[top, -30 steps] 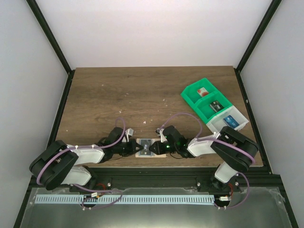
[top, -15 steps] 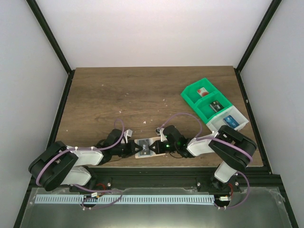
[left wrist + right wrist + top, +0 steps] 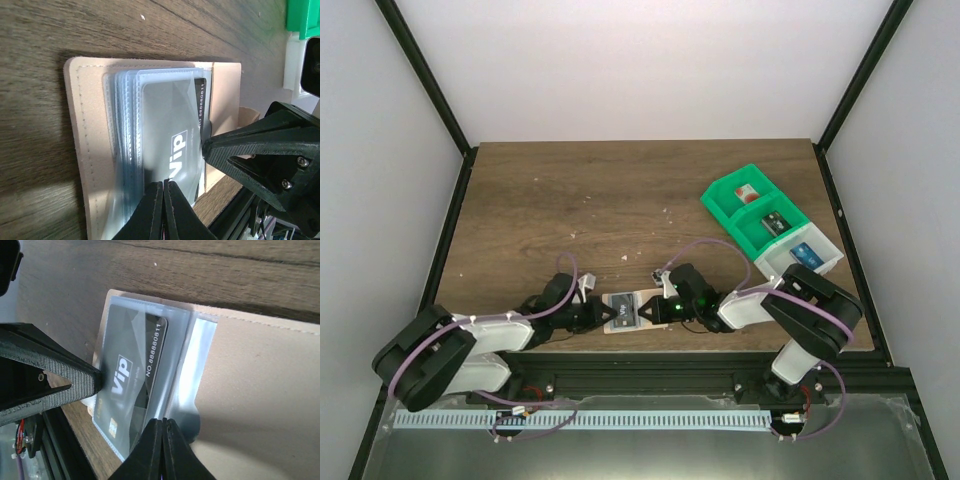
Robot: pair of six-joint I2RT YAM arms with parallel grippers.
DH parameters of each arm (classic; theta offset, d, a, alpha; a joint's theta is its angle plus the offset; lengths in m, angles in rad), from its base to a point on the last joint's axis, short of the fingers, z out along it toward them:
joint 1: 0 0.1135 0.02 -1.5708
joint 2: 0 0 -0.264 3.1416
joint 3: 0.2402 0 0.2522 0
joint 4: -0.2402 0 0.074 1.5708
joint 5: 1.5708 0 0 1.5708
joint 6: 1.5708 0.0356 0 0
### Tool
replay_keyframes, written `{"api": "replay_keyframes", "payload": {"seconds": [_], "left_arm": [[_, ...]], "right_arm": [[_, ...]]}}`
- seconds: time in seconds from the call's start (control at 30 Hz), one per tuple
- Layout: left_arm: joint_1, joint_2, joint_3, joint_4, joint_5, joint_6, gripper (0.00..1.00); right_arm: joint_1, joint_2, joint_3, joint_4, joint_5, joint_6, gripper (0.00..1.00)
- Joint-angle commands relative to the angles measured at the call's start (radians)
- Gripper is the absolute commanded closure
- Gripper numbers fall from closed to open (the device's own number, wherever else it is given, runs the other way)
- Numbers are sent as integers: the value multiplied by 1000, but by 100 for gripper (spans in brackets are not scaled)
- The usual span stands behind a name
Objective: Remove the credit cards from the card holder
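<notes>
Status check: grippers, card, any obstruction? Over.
Left gripper shut, tips on the clear pocket edge. Right gripper shut, opposite side. Dark VIP card not yet out of card holder. Nothing in the way.

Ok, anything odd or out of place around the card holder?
The dark VIP card is still inside its clear pocket in the card holder, which lies open at the near edge of the table. Nothing looks damaged.

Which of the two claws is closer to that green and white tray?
Right. The right gripper is at the edge of the card holder facing the tray; the left gripper is at the opposite edge, farther away.
</notes>
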Motion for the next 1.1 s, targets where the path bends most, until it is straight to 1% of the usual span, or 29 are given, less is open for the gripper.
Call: {"api": "replay_keyframes", "payload": {"seconds": [0.0, 0.03, 0.1, 0.3, 0.43, 0.53, 0.83, 0.97, 1.07], "left_arm": [[-3, -34, -17, -62, -1, -14, 95], [-2, -46, -12, -69, -5, -13, 94], [-2, -73, -1, -92, -17, -4, 91], [-3, -130, 42, -177, -62, 36, 87], [-2, -114, 43, -157, -59, 41, 87], [-2, -82, 40, -109, -27, 42, 87], [-3, 3, 35, -52, -19, 53, 87], [-3, 20, 20, -31, -10, 45, 92], [-2, 18, 16, -39, -18, 43, 94]], "right_arm": [[-7, -7, 6, 28, -50, 13, 95], [-7, -6, 11, 28, -55, 15, 90], [-6, -4, 19, 27, -59, 21, 87], [-7, 3, 42, 29, -61, 23, 87], [-7, 19, 53, 28, -63, 26, 87], [-6, 28, 60, 23, -58, 26, 86], [-7, 74, 74, 22, -58, 26, 84], [-6, 79, 67, 32, -59, 31, 85], [-6, 73, 64, 36, -60, 31, 89]]}}
